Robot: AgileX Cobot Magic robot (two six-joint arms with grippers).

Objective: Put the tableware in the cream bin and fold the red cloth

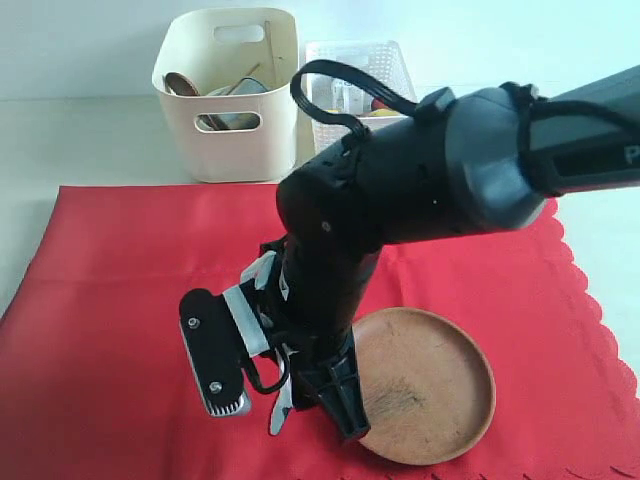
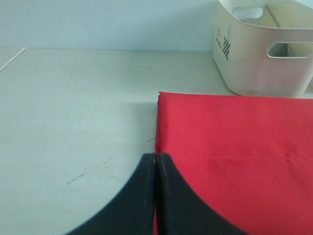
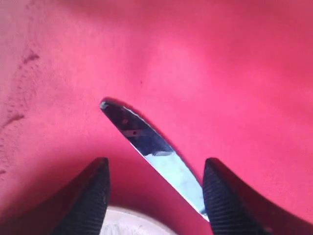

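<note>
Both jaws of the right gripper [image 3: 155,169] stand apart astride the knife [image 3: 146,142], slanted across their gap; left gripper [image 2: 156,159] pressed together.

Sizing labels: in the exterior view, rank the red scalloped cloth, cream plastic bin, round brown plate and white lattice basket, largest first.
1. Red scalloped cloth.
2. Cream plastic bin and round brown plate: look alike; plate nearer and partly hidden, so tied.
3. White lattice basket, partly hidden.

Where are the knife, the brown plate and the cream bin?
knife [image 3: 151,147]: right wrist view, middle of the blade.
brown plate [image 1: 430,385]: exterior view, bare centre.
cream bin [image 1: 235,155]: exterior view, front wall below the handle cut-out.
</note>
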